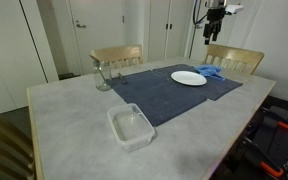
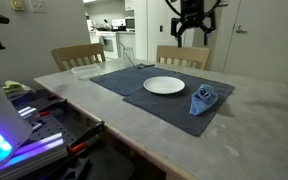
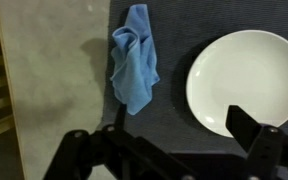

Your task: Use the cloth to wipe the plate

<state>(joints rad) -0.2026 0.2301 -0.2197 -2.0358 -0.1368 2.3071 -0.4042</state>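
The blue cloth (image 3: 134, 60) is lying crumpled at the edge of the dark mat (image 1: 169, 100), just beside the white plate (image 3: 246, 80) and not touching it. The plate is sitting empty on the same mat. The mat is resting on the pale surface (image 1: 64, 110), where a clear container (image 1: 131, 127) is also standing. The end effector (image 2: 190, 36) is hanging well above them, its fingers spread apart and holding nothing.
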